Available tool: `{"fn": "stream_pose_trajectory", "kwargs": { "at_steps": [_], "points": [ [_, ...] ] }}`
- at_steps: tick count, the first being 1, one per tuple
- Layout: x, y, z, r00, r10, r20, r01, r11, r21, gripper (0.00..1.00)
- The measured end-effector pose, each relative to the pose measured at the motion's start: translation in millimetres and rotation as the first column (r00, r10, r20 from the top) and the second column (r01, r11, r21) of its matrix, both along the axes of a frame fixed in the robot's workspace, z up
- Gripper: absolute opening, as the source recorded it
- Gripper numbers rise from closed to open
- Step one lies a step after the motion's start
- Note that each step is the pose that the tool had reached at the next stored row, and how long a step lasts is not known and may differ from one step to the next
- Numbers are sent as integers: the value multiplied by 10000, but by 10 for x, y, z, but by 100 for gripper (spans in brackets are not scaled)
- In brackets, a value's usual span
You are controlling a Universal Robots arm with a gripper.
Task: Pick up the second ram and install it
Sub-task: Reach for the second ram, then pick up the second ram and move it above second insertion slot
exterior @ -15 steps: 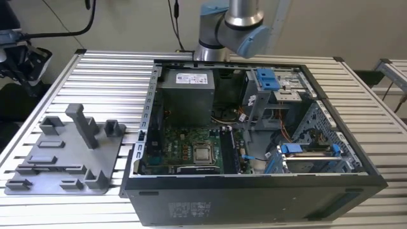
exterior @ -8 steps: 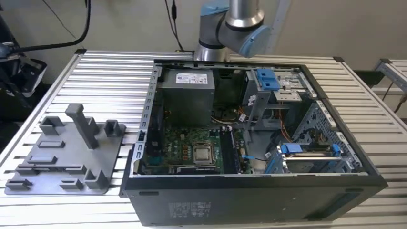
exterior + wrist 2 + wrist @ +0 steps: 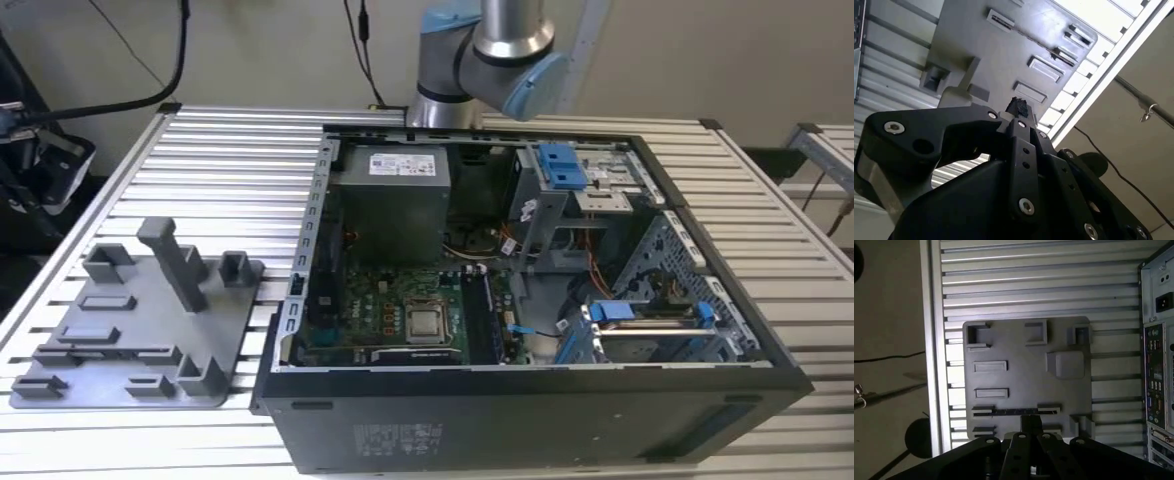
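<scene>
The second ram [image 3: 1016, 411] is a thin dark strip standing on edge in a long slot of the grey fixture tray [image 3: 1026, 377]. In the exterior view the same slot [image 3: 110, 351] lies near the tray's front edge, on that view's left. My gripper [image 3: 1031, 421] hangs well above the tray, close over that slot, and is apart from the ram. In the second wrist view its black fingertips [image 3: 1018, 106] meet with nothing between them. The gripper is shut.
The open computer case [image 3: 534, 400] lies on the slatted aluminium table [image 3: 227, 170], right of the tray in the exterior view, with the motherboard [image 3: 400, 310], power-supply box [image 3: 394, 200] and blue drive clips [image 3: 563, 165] inside. Upright posts [image 3: 174, 262] rise from the tray.
</scene>
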State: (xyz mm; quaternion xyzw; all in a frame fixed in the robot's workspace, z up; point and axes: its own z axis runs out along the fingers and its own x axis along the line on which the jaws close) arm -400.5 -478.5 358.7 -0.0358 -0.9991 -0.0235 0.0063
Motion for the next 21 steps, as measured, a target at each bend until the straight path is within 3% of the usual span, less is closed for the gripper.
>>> {"fn": "stream_pose_trajectory", "kwargs": {
  "at_steps": [15,21],
  "points": [
    [-3,1,-2,10000,15,-6,-15,10000,0,11],
    [-3,1,-2,9986,524,-6,-524,9986,0,11]
  ]
}}
